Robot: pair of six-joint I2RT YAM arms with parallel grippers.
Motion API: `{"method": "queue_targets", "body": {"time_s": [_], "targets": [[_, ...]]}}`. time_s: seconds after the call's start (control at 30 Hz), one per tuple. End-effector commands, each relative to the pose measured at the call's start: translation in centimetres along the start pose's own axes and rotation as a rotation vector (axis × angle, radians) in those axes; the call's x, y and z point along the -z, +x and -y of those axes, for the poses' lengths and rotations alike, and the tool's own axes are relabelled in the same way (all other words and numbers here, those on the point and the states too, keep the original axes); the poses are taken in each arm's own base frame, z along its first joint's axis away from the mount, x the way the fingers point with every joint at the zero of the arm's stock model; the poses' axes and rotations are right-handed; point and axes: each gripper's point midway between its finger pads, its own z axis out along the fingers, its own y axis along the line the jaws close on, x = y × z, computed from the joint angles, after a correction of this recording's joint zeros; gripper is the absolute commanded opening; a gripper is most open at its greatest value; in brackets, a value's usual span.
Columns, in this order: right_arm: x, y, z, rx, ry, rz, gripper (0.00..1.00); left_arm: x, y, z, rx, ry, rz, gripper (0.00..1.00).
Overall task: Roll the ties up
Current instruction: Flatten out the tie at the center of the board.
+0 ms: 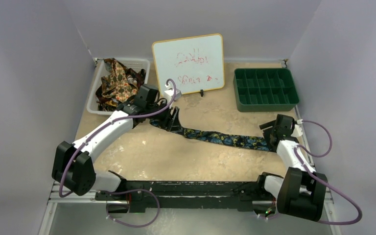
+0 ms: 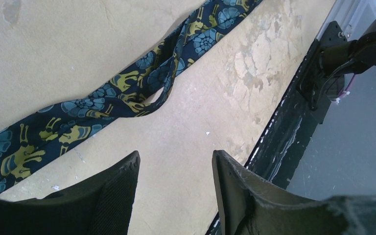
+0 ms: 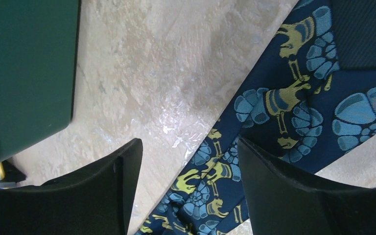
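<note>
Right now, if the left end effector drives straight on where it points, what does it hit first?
Likely bare table. The open left end effector frames only table; the navy tie lies beyond, off to one side. Depth unclear.

The only writing is on the whiteboard, propped upper centre of the top view: two lines of red marker scrawl, too smeared and small to read. Nothing else carries legible text, labels or numbers.
</note>
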Motion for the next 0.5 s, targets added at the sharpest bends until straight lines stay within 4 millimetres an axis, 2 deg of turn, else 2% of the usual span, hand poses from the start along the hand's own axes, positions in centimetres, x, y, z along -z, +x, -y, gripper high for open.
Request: {"method": "queue_targets", "body": {"time_s": [0.0, 0.13, 0.27, 0.3, 0.37, 0.47], "targets": [[-0.3, -1.7, 0.5, 0.024, 0.055, 0.055, 0.73, 0.4, -0.1, -0.3, -0.022, -0.028, 0.027, 0.55], [-0.5, -1.9, -0.6, 0.026, 0.034, 0.031, 0.7, 0.1, 0.7, -1.5, 0.026, -0.082, 0.006, 0.55], [0.5, -2.7, -1.3, 0.017, 0.012, 0.062, 0.69, 0.1, 1.1, -2.3, 0.066, -0.108, 0.005, 0.56], [0.9, -3.7, -1.6, 0.038, 0.01, 0.103, 0.68, 0.1, 1.0, -2.4, 0.074, -0.11, 0.006, 0.56], [1.6, -3.7, -2.4, 0.055, -0.034, 0.103, 0.66, 0.2, 0.9, -2.3, 0.083, -0.111, 0.009, 0.56], [2.1, -3.4, -1.9, 0.056, -0.027, 0.104, 0.64, 0.3, 0.5, -2.2, 0.09, -0.113, 0.013, 0.57]]}}
